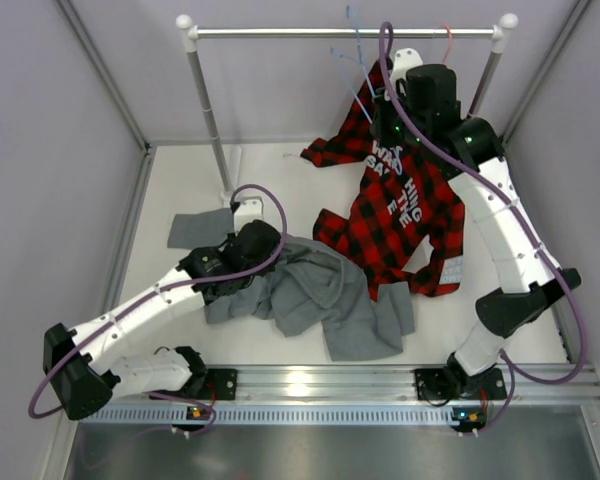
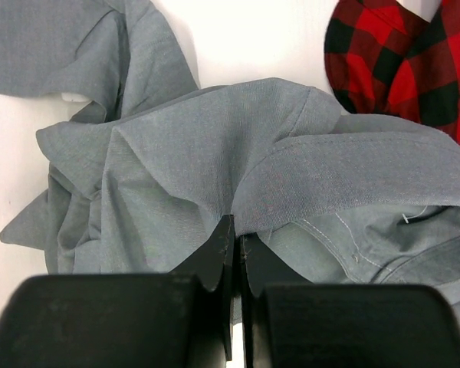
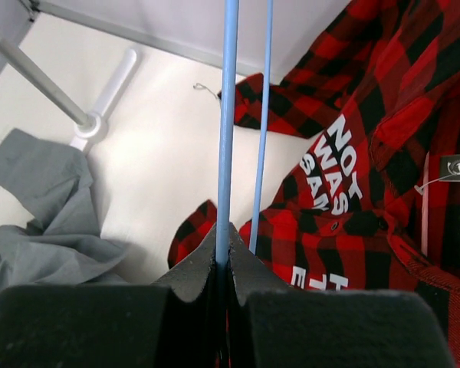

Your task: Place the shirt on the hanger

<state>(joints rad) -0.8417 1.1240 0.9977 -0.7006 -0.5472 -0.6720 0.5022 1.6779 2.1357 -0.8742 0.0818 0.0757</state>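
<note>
The grey shirt point(image 1: 330, 295) lies crumpled on the table in front of the left arm, and it fills the left wrist view point(image 2: 215, 146). My left gripper point(image 1: 252, 247) point(image 2: 236, 226) is shut on a fold of its fabric at the shirt's left side. My right gripper point(image 1: 383, 108) point(image 3: 228, 230) is raised at the back near the rail and is shut on one wire of the light-blue hanger point(image 1: 355, 62) point(image 3: 227, 115). The hanger's second wire runs beside it. The hanger's hook is not clearly visible.
A red-and-black plaid shirt with white lettering point(image 1: 400, 205) point(image 3: 383, 153) hangs and drapes under the right arm, touching the grey shirt's right edge. A white clothes rail point(image 1: 345, 32) spans the back, with its post point(image 3: 31, 69) and foot point(image 1: 230, 190). Walls enclose both sides.
</note>
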